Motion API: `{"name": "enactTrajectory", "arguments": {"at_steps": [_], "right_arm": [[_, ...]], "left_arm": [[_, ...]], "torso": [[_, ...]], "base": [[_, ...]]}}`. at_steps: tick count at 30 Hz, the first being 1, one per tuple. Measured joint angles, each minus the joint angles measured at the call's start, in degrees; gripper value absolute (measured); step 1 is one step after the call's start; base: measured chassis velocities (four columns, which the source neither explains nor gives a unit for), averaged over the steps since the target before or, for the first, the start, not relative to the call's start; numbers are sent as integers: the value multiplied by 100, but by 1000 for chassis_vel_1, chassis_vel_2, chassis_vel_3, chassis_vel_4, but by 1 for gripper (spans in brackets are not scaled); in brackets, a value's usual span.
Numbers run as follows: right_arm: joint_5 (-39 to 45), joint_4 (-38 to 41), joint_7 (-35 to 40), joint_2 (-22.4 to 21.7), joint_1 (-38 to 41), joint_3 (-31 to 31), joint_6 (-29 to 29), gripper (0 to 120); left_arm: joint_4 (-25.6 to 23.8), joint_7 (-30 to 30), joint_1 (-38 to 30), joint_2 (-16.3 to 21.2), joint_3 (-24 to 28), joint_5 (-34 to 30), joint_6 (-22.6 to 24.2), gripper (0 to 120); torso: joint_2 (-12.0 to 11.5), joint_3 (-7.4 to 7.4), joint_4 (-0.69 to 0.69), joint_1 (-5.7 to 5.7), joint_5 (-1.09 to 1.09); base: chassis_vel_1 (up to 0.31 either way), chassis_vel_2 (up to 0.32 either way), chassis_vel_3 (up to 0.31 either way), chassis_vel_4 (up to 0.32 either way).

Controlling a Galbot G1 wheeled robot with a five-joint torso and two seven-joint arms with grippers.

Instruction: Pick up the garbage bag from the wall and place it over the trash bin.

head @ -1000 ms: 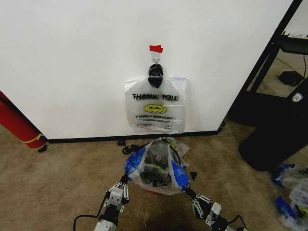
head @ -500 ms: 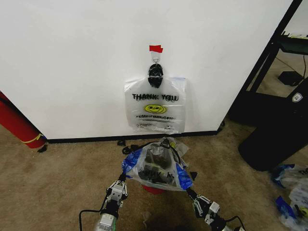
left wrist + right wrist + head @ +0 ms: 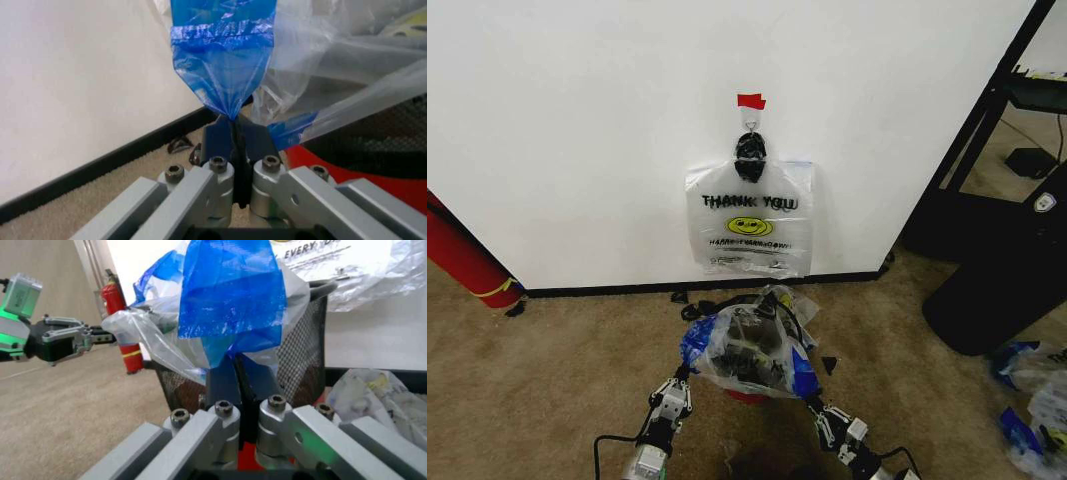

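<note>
The garbage bag (image 3: 747,345), see-through with blue patches, is stretched over the trash bin, whose red base (image 3: 745,396) peeks out beneath it. My left gripper (image 3: 679,378) is shut on the bag's left blue edge (image 3: 223,75), fingers pinched flat. Shut on the right blue edge (image 3: 230,305) is my right gripper (image 3: 812,403). The bin's black mesh wall (image 3: 300,350) stands just behind that edge, and mesh and red base (image 3: 333,165) sit beside the left gripper. The white wall (image 3: 577,120) with hook and red tape (image 3: 751,101) rises behind.
A second smiley bag (image 3: 749,230) with black knotted handles hangs on the hook. A red cylinder (image 3: 462,255) leans at the left. A black container (image 3: 997,290) and shelf frame stand right, with loose bags (image 3: 1032,400) on the carpet. Crumpled plastic (image 3: 787,298) lies behind the bin.
The bag was spread wider half a second ago; its right blue edge has come in and down with my right gripper. The left gripper has come down too.
</note>
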Motion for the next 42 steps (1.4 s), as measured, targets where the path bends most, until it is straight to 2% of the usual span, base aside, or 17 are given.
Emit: {"name": "enactTrajectory", "arguments": {"at_steps": [8, 15, 26, 32, 40, 42], "right_arm": [[-35, -226, -124, -95, 54, 62, 0, 0], [20, -348, 188, -83, 191, 99, 0, 0], [360, -353, 281, -53, 271, 13, 0, 0], [862, -366, 918, 6, 350, -272, 0, 0], [874, -342, 1241, 74, 357, -324, 0, 0], [762, -247, 1354, 64, 298, -312, 0, 10]], "left_arm": [[285, 54, -179, 2, 43, 290, -93, 0], [490, 57, -520, -15, 80, 276, -73, 0], [359, 206, -539, 83, 108, 242, 29, 0], [334, 345, -422, 123, 101, 335, 92, 0], [209, 338, -302, 183, 78, 339, 155, 0], [177, 278, -253, 231, 62, 338, 168, 3]], "torso": [[0, 0, -1, 0, 0], [0, 0, 0, 0, 0], [0, 0, 0, 0, 0], [0, 0, 0, 0, 0], [0, 0, 0, 0, 0], [0, 0, 0, 0, 0]], "base": [[0, 0, 0, 0], [0, 0, 0, 0], [0, 0, 0, 0], [0, 0, 0, 0], [0, 0, 0, 0], [0, 0, 0, 0]]}}
